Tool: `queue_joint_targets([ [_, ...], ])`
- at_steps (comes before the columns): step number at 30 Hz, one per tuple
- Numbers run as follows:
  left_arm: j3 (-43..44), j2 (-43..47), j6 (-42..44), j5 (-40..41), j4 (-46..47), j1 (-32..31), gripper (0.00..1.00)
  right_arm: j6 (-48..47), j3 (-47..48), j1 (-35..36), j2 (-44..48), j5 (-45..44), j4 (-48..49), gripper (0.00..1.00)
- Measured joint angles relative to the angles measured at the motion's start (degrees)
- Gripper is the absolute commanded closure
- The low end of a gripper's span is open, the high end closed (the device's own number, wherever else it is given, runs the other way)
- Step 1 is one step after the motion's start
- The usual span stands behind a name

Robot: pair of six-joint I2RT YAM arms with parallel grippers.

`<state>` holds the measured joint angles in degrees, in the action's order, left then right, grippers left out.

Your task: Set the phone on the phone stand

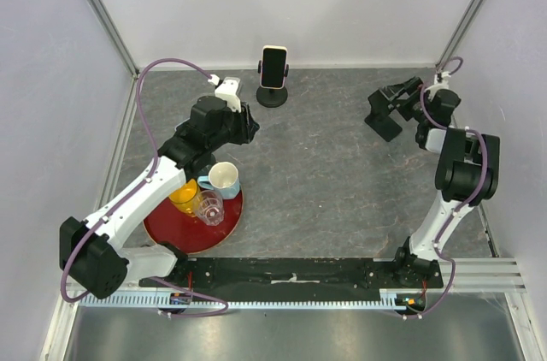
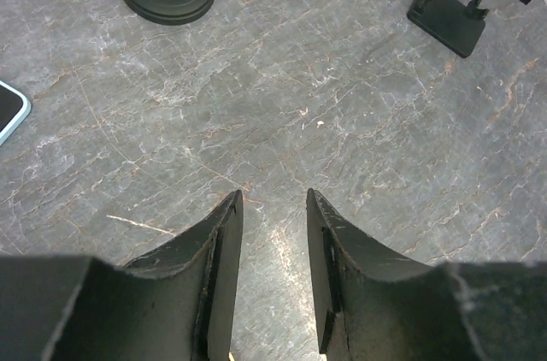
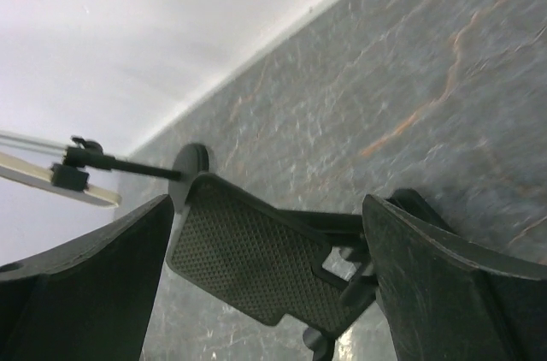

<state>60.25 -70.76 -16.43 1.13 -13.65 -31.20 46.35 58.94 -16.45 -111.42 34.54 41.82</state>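
Top external: two black stands on grey veined worktop [image 1: 325,181], the round-based stand [image 1: 273,97] holding one cream phone [image 1: 273,66]. Left hand [image 2: 273,197] barely parted, empty; right hand [image 3: 269,207] wide around dimpled-plate stand [image 1: 385,126].

Table [image 2: 342,104] looks matt veined stone; stand plate [image 3: 256,267] is dimpled plastic.

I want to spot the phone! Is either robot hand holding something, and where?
Nothing is held. The left gripper is open and empty. The right gripper is open around a black stand, a gap showing beside it.
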Motion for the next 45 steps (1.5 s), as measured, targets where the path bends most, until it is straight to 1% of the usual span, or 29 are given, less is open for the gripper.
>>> queue_joint_targets([
  [5, 0.0, 0.0, 0.0, -0.1, 0.0, 0.0, 0.58, -6.8, 1.2, 4.7, 4.0, -7.1, -12.0, 0.02],
  [9, 0.0, 0.0, 0.0, -0.2, 0.0, 0.0, 0.58, -12.5, 3.1, 5.3, 7.8, -13.3, -20.4, 0.02],
  [12, 0.0, 0.0, 0.0, -0.4, 0.0, 0.0, 0.58, -14.4, 3.1, 4.9, 10.3, -16.7, -23.9, 0.02],
  [16, 0.0, 0.0, 0.0, -1.2, 0.0, 0.0, 0.58, -14.8, 3.1, 4.5, 12.0, -18.8, -25.3, 0.03],
  [18, 0.0, 0.0, 0.0, -1.3, 0.0, 0.0, 0.59, -16.7, 3.1, 4.7, 12.4, -18.6, -25.8, 0.02],
  [20, 0.0, 0.0, 0.0, -1.4, 0.0, 0.0, 0.59, -20.7, 3.6, 5.6, 12.4, -17.9, -26.9, 0.02],
  [24, 0.0, 0.0, 0.0, -1.7, 0.0, 0.0, 0.59, -32.3, 6.6, 10.2, 12.3, -17.9, -30.8, 0.02],
  [28, 0.0, -0.9, -0.1, -2.1, 0.1, 0.0, 0.59, -39.7, 9.0, 13.4, 12.1, -17.0, -32.1, 0.02],
  [33, 0.0, -3.1, -0.1, -3.0, 0.0, 0.0, 0.58, -43.2, 9.7, 12.6, 11.2, -18.4, -32.0, 0.02],
  [41, 0.1, -3.5, -0.1, -3.2, -0.2, 0.6, 0.57, -44.5, 12.6, 11.4, 4.2, -12.3, -32.6, 0.02],
  [45, 0.1, -3.3, -0.1, -3.2, -0.2, 0.6, 0.57, -44.7, 12.6, 11.5, 3.8, -12.8, -32.8, 0.02],
])
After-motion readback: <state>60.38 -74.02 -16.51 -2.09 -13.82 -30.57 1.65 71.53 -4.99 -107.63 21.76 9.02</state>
